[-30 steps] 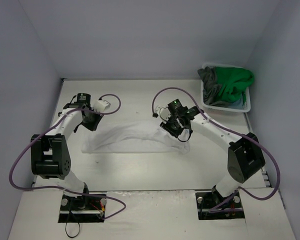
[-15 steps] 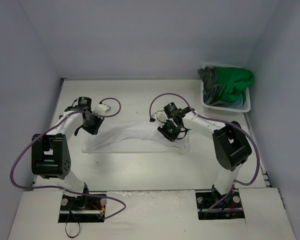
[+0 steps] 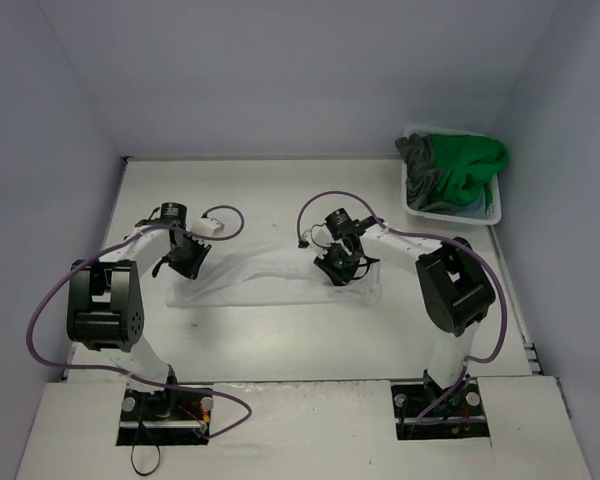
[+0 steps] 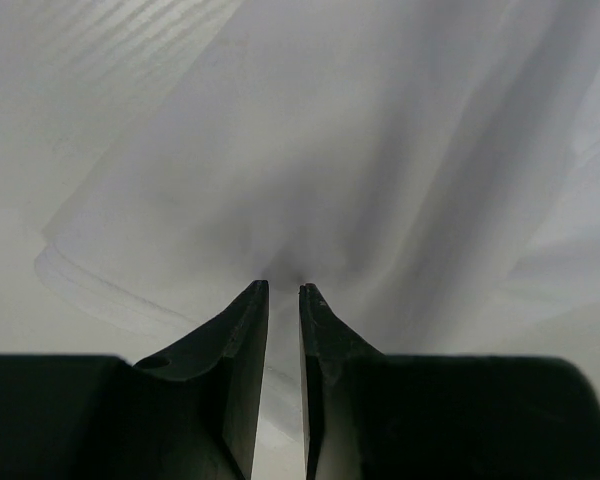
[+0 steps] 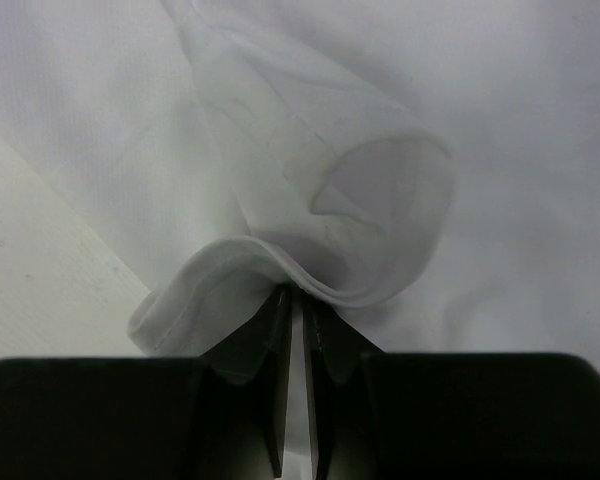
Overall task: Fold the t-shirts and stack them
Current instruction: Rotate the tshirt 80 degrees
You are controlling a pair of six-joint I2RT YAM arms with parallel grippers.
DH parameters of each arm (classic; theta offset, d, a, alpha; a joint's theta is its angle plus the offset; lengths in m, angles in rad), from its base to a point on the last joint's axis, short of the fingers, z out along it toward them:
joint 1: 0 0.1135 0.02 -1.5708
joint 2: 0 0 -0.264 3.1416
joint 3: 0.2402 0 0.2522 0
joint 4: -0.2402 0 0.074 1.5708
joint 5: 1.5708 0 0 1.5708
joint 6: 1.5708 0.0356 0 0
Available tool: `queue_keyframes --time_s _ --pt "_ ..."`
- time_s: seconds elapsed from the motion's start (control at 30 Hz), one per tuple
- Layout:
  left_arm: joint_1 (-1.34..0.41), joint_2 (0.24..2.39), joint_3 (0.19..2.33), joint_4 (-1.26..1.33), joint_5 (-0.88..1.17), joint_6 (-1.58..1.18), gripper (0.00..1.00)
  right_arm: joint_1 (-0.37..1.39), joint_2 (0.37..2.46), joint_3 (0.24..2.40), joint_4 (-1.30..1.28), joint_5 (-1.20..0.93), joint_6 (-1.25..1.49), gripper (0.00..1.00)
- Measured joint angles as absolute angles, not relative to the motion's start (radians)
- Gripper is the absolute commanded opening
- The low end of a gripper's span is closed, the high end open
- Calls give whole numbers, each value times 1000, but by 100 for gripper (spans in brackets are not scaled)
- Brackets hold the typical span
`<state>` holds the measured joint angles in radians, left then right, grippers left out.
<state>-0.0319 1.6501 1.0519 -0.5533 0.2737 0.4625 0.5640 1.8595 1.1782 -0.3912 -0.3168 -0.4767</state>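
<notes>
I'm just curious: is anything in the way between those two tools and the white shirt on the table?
Nothing visible. The left tool is directly over the white t-shirt, and the right tool is pinching a fold of it.

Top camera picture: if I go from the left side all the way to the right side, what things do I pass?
left hand → white t-shirt stretched across the middle → right hand → white laundry basket, holding the dark grey shirt and then the green shirt

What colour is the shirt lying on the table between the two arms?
Plain white, no pattern; the shirt shows best in the left wrist view.
</notes>
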Motion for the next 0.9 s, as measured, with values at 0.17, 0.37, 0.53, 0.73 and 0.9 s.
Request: queue_keyframes --time_s 0.17,0.37,0.53,0.73,0.9 --pt "-32 1710 1053 -541 272 461 14 509 1860 1178 -385 -292 -476 8" --pt "-45 1715 1053 -519 254 456 14 448 1875 1197 -380 -271 -477 8" --pt "-53 1714 1053 -514 253 451 13 418 1944 1292 -390 -269 -485 8" --pt "-53 1666 1009 -533 255 447 13 407 2072 1480 -413 -241 -515 8" --pt "-53 1588 966 -628 277 444 12 400 2201 1673 -412 -221 -542 8"
